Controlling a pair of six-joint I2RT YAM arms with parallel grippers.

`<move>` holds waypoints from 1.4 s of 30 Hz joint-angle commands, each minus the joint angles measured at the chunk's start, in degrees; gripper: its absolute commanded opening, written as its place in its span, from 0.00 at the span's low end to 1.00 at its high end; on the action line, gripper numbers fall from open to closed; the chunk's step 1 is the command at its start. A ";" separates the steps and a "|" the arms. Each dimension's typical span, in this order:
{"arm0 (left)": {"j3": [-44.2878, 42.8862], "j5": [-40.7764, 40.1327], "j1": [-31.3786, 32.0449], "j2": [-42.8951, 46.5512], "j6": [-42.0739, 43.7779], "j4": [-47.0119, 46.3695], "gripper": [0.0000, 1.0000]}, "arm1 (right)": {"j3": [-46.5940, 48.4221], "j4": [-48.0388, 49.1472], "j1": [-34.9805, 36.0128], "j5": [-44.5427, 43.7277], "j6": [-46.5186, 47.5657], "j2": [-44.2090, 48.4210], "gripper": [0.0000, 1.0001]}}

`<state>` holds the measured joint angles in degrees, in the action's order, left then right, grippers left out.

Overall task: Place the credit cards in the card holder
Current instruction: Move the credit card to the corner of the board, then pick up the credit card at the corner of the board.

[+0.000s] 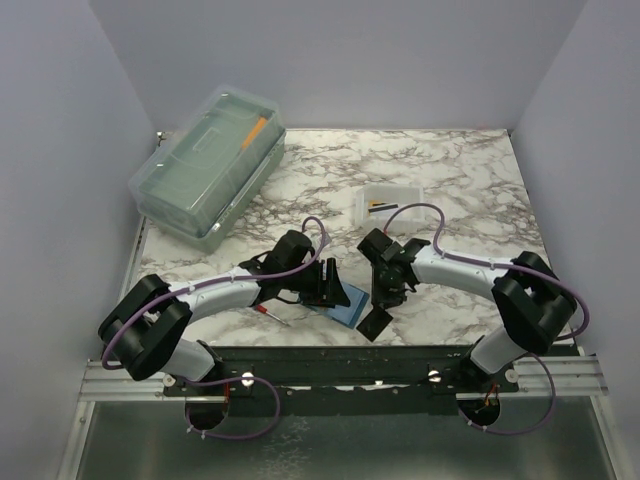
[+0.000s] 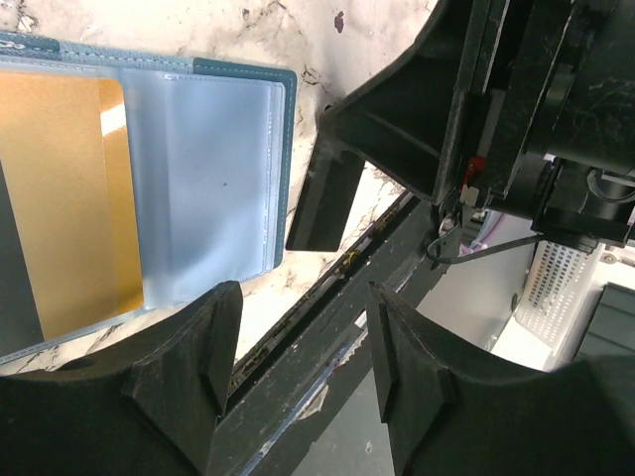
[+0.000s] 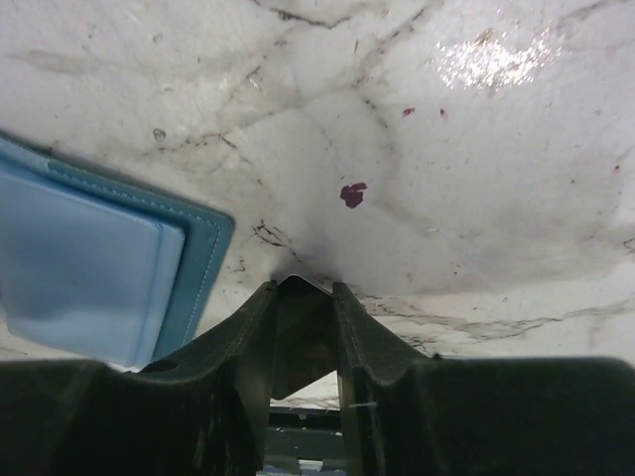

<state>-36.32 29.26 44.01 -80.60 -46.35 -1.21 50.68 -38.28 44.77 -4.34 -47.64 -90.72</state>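
Reading it big to small: marble tabletop (image 1: pixel 470 170), both arms folded in toward near-centre, card holder (image 1: pixel 352 306) lying open and flat between the two claws.

- The holder sits just ahead of the left claw (image 2: pixel 304 297). Its jaws stand apart with nothing in them. We judge the left arm the nearer one.
- From the right claw (image 3: pixel 304 293) the holder lies down and to the left, just beside it. We see no contact.
- The holder's long axis runs diagonally across the tabletop, clear sleeves up, with one gold card (image 2: pixel 60 198) in a sleeve.
- The right claw's jaws stand close together with a narrow gap. Something dark sits in that gap. We cannot tell card from shadow, so we cannot tell whether it is clamped on anything.
- More credit cards (image 1: pixel 381 207) sit in the small white tray (image 1: pixel 372 195), well behind the right claw and too small to count.

Our call: the next move hinges on approaching the holder's open sleeve edge from its right side.
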 commanded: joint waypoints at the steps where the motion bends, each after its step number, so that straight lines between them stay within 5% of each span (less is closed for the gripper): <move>1: -1.61 1.33 0.05 -0.43 0.67 -0.98 0.59 | -3.48 -0.27 1.22 3.75 -1.26 -0.52 0.31; 13: -1.59 2.14 0.02 -0.84 0.82 -1.23 0.59 | -3.21 -1.76 3.04 3.08 -2.81 1.62 0.31; 18: -3.35 4.35 1.08 -2.94 1.20 -2.41 0.59 | -0.04 -6.08 2.69 -2.84 -6.11 8.00 0.48; 22: -6.33 6.65 4.07 -7.03 1.63 -3.74 0.58 | -3.76 -7.03 2.08 0.96 -8.97 14.20 0.52; 33: -9.82 8.36 8.24 -19.77 -0.73 -9.41 0.16 | -22.76 8.37 2.16 19.50 -21.04 33.07 0.44; 42: -8.13 5.47 9.30 -21.67 0.73 -7.98 0.10 | -28.77 19.31 7.19 16.35 -32.07 30.89 0.48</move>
<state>-44.66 35.97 52.40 -101.23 -47.07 -8.91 24.23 -24.14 49.15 13.98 -71.85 -59.44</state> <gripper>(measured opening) 0.111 0.475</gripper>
